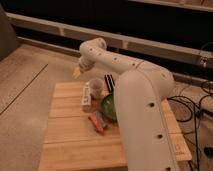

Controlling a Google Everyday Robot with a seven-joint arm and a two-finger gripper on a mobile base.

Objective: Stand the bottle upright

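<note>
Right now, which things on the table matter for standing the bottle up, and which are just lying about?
For the job:
bottle, left of the green bowl
gripper, above the far edge of the table, not on the bottle

Lying about:
green bowl
translucent cup
orange-and-blue packet
dark object behind the bowl

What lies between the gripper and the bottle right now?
Only a short stretch of the bare wooden table, in the camera view. The gripper hangs at its far edge, the bottle lies nearer, and the cup stands beside that stretch.
</note>
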